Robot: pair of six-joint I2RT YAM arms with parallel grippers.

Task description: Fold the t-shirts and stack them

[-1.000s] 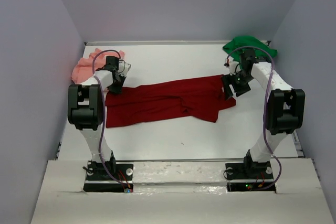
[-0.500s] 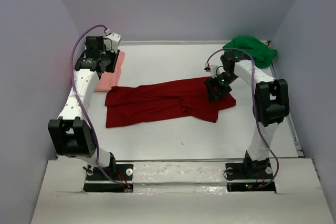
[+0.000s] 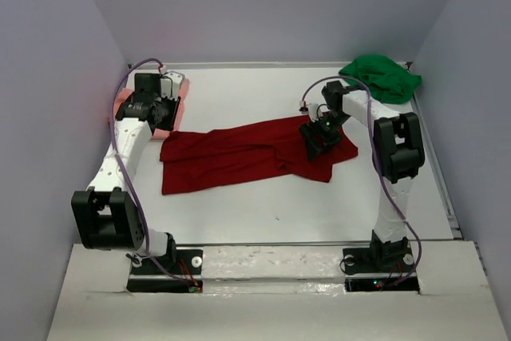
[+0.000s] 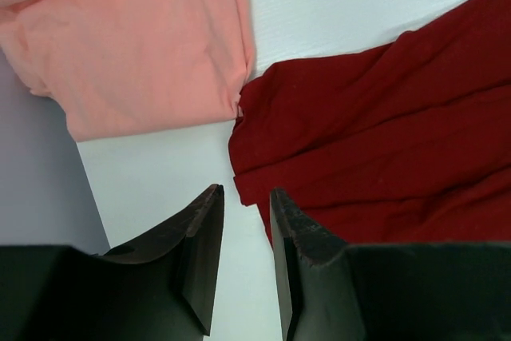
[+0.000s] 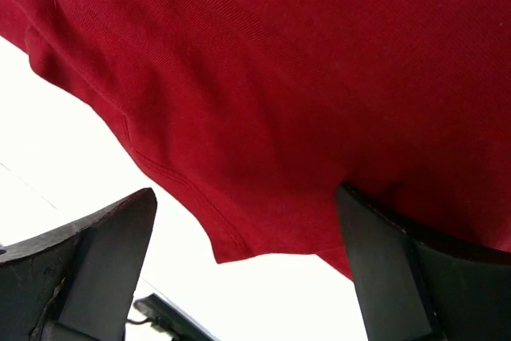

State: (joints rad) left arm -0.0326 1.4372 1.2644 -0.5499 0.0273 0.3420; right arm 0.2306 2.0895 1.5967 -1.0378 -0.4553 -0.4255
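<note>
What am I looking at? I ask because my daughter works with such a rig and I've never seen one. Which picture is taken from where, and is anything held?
It is a robot: a left arm and a right arm bolted at the near edge of a white table. The wide picture comes from a fixed camera above and behind them; the close-ups come from a camera on each wrist, looking past its own black fingers. A dark red shirt lies spread across the middle, a salmon pink shirt far left, a green shirt bunched far right. The left tool hovers where pink and red come close, jaws slightly apart, empty. The right tool is over the red shirt's right end, jaws wide, pinching nothing.
</note>
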